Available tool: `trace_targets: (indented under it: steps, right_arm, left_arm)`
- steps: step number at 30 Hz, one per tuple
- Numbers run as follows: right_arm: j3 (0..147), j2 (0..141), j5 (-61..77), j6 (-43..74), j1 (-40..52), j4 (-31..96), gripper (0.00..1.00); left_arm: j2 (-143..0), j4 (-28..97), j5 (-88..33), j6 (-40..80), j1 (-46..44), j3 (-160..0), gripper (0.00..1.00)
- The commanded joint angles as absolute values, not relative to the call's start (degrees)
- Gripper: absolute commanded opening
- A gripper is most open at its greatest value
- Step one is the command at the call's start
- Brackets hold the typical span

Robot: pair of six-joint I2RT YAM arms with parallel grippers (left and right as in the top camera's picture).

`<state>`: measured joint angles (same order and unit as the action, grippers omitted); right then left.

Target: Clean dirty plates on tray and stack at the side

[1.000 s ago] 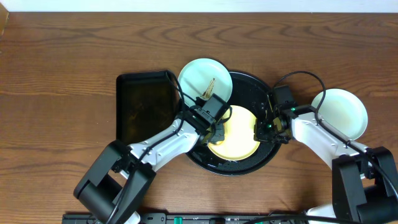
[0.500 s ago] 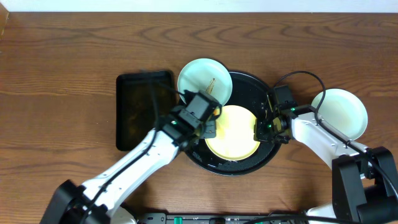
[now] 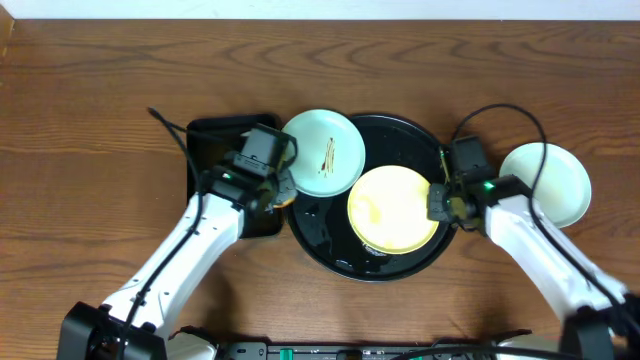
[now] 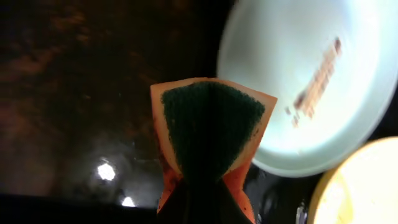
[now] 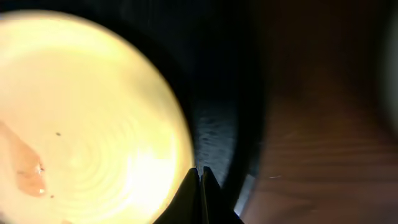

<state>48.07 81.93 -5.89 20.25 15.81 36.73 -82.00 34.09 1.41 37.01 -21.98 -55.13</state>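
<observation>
Two robot arms work over a round black tray on a wood-grain counter. The left tool hangs at the tray's left edge, clamped on an orange sponge whose green scouring face is turned toward the wrist camera. A mint plate with brown streaks sits across the tray's upper-left rim. A pale yellow plate lies inside the tray, right of centre, with a reddish smear on its surface. The right tool is closed, its tips at the yellow plate's right edge over the tray's rim; whether it pinches the plate cannot be told. A second mint plate rests on the counter to the right of the tray. A rectangular black tray lies just beside it on the left.
</observation>
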Motion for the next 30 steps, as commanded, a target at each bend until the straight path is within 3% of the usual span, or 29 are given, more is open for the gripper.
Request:
trace_targets:
  steps: [1,9,16,21,30]
  right_arm:
    - [48.12,76.16,-14.31,14.83,15.84,35.57,0.01]
    - [48.1,69.12,-9.78,11.11,15.84,32.21,0.01]
    - [46.28,74.02,-3.01,12.16,15.77,32.08,0.25]
    - [46.26,80.84,-4.38,12.16,15.62,28.77,0.32]
    - [46.26,91.09,-4.45,12.16,15.62,26.28,0.31]
  left_arm:
    - [-81.43,34.13,2.17,35.83,-20.27,-54.87,0.08]
    - [-81.43,34.15,2.17,35.83,-19.79,-54.87,0.08]
    - [-81.43,34.28,2.17,35.83,-19.79,-54.87,0.08]
    - [-81.43,34.3,2.17,35.83,-19.79,-54.87,0.08]
    - [-81.43,34.5,2.17,35.83,-19.79,-54.87,0.08]
